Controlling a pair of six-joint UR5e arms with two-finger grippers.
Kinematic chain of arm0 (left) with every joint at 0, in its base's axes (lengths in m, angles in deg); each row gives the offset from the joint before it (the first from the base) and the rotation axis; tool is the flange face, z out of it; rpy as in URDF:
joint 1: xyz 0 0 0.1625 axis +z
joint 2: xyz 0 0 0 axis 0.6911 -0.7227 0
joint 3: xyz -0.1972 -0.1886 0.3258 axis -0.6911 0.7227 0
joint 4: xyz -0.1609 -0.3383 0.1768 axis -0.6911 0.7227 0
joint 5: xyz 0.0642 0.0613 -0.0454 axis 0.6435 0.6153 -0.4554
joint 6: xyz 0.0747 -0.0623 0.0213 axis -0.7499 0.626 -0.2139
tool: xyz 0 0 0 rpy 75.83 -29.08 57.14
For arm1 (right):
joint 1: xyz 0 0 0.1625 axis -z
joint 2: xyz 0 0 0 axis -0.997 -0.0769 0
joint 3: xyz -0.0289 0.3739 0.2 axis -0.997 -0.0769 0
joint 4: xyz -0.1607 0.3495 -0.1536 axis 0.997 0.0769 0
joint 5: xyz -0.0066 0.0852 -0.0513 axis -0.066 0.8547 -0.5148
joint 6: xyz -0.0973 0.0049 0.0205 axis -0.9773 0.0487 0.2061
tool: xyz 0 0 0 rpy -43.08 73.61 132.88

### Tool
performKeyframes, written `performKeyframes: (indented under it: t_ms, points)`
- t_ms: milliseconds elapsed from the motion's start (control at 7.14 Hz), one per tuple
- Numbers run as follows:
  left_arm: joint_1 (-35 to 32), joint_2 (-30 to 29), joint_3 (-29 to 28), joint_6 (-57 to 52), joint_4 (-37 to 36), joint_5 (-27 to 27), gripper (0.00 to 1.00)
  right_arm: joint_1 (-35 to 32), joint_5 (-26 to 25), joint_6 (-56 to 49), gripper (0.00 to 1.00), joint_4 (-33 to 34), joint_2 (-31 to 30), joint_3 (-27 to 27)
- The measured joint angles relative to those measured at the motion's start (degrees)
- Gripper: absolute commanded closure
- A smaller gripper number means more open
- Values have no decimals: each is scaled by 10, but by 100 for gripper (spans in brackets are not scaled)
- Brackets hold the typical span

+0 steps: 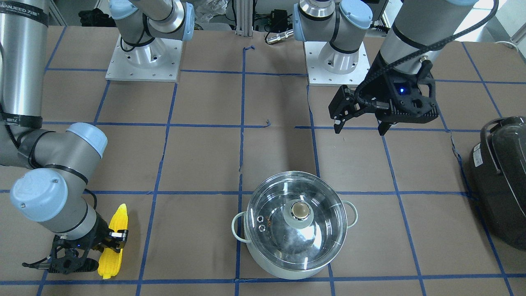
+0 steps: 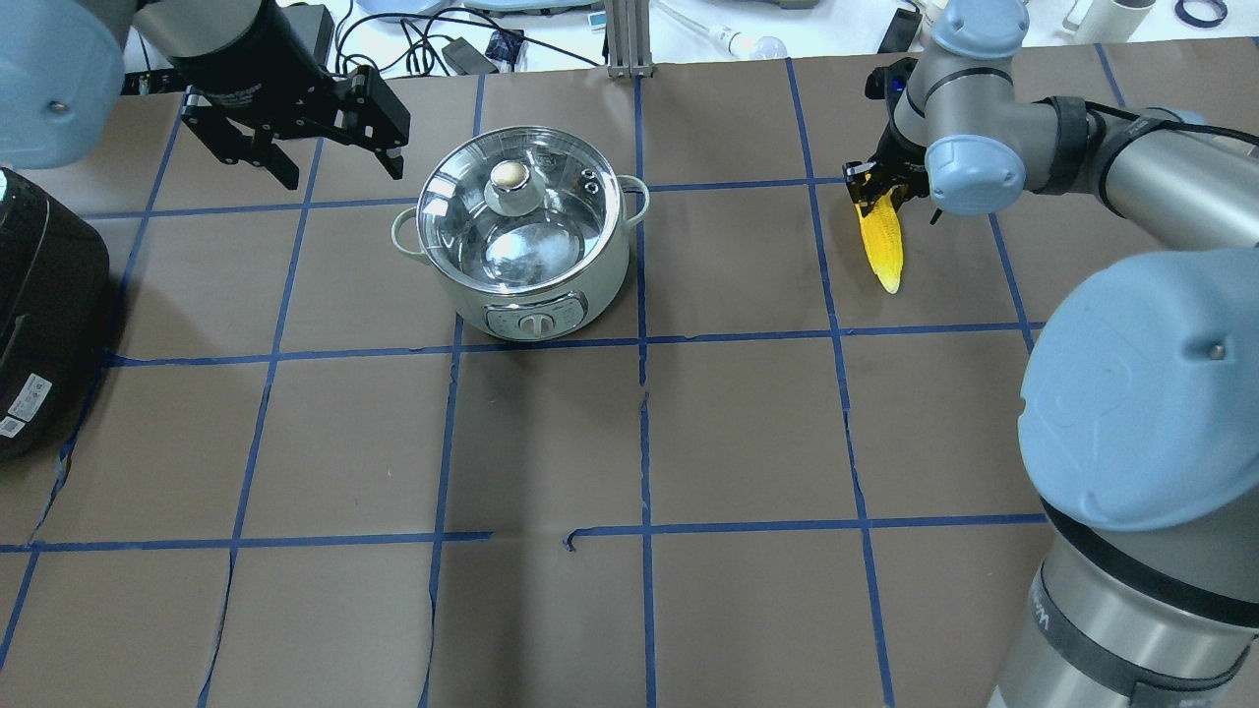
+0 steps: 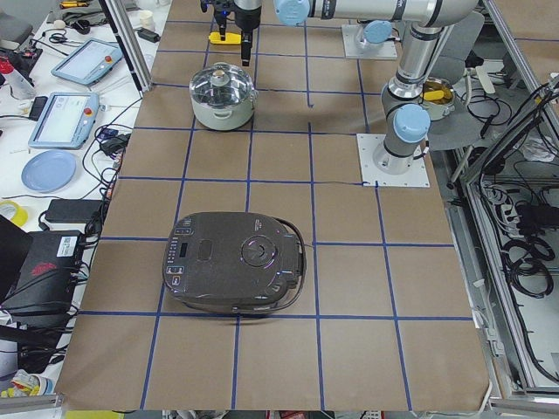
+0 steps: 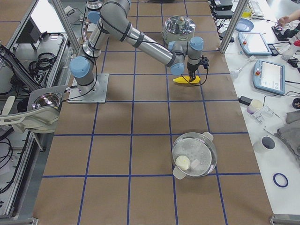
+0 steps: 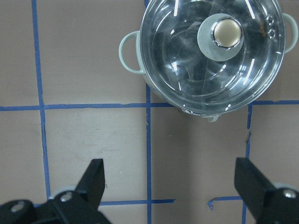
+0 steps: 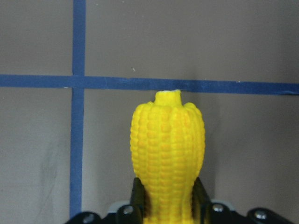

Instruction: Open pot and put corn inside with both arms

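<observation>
The steel pot [image 2: 590,285] stands on the brown table with its glass lid [image 2: 511,221] on; it also shows in the front view [image 1: 287,272] and in the left wrist view [image 5: 128,51]. My left gripper [image 2: 342,172] is open and empty, hanging in the air beside the pot, nearer the robot's base in the front view [image 1: 359,130]. The yellow corn [image 2: 882,241] lies low over the table far to the pot's right. My right gripper [image 2: 875,189] is shut on its middle, fingers [image 6: 138,196] pressing both sides of the corn [image 6: 168,149].
A large dark grey appliance [image 2: 39,315] sits at the table's left end [image 1: 499,181]. A second round open steel vessel [image 4: 194,154] sits further to the robot's right. The two arm bases [image 1: 144,61] stand at the table's rear. Blue tape lines grid the table.
</observation>
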Motion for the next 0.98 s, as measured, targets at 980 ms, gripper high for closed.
performKeyframes:
  t_ms: [980]
  points:
    - [-88, -219, -121, 114, -119, 25, 0, -65, -1, 38, 65, -110, -66, -74]
